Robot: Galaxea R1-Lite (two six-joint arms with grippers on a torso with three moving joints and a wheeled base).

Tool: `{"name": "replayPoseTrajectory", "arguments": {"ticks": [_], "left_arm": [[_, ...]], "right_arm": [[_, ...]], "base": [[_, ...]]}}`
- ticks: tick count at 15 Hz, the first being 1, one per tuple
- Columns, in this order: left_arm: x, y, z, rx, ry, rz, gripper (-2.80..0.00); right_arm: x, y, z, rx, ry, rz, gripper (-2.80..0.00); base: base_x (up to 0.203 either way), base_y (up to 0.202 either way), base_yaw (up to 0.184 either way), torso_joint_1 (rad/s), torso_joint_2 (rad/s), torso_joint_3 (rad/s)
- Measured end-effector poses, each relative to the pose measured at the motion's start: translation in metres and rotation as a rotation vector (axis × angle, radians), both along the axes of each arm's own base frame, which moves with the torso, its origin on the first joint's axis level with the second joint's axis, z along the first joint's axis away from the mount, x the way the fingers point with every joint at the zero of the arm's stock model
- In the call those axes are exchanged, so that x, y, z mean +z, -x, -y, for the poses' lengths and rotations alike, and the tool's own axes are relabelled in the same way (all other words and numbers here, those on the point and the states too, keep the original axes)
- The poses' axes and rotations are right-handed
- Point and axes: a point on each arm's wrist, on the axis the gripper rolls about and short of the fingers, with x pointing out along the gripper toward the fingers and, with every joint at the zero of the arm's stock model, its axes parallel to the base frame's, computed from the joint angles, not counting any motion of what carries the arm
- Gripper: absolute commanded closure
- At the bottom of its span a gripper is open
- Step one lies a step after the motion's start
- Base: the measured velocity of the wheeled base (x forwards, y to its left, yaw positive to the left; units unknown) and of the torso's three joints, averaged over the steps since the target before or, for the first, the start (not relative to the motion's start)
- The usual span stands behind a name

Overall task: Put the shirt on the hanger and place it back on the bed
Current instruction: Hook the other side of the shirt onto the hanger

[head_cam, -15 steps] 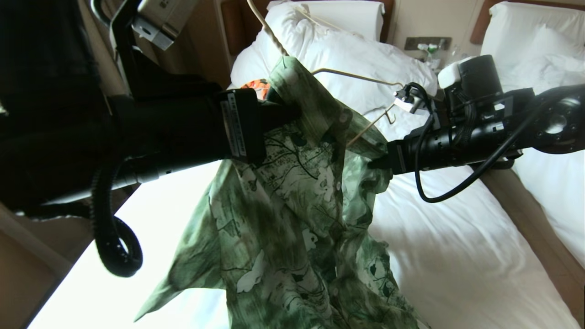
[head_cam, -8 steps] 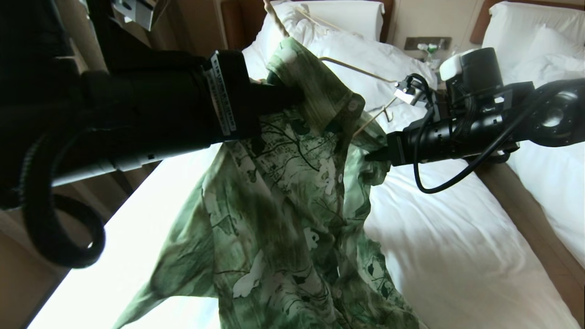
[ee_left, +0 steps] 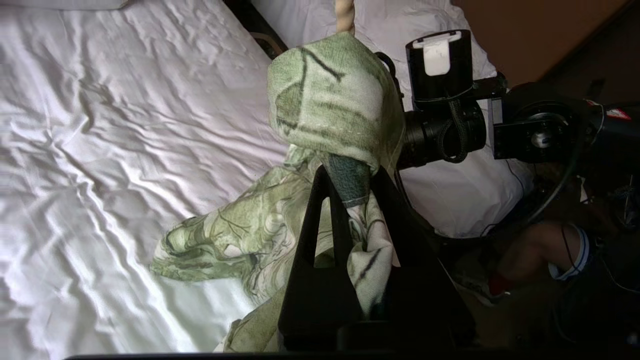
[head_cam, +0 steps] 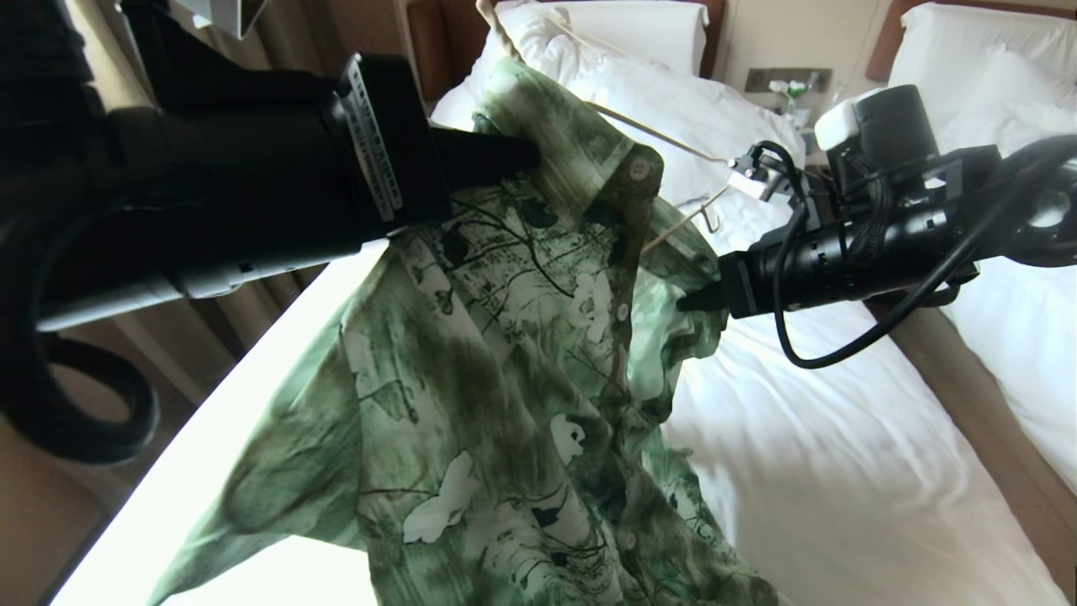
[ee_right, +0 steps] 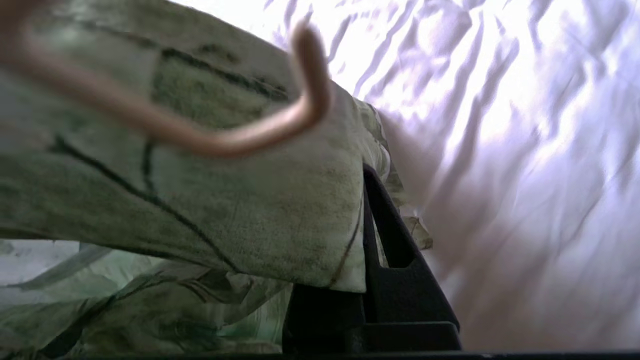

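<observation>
shirt (head_cam: 505, 362) held up over the bed (head_cam: 841, 471), its tail trailing toward the foot edge of the mattress. i have the left gripper (head_cam: 513, 156) clenched on one shoulder fold and the right gripper (head_cam: 686, 300) clenched on the other front edge. hanger (head_cam: 673, 147) sits partly inside the collar, hook toward the pillow end. cloth looks light, limp and slippery; i judge shoulder seams the safest hold.
</observation>
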Motion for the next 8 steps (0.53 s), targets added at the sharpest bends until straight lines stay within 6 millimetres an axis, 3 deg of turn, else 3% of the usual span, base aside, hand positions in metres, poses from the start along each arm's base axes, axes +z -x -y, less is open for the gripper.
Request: {"name": "replayPoseTrajectory", "arguments": {"ticks": [8], "left_arm": [[0.001,0.002,-0.003,0.001,0.003,-0.007,0.0]], "right_arm": [[0.012,0.009,0.006,-0.016,0.002,0.024,0.0]], "base": [[0.0,0.0,0.0,0.0,0.0,0.0]]}}
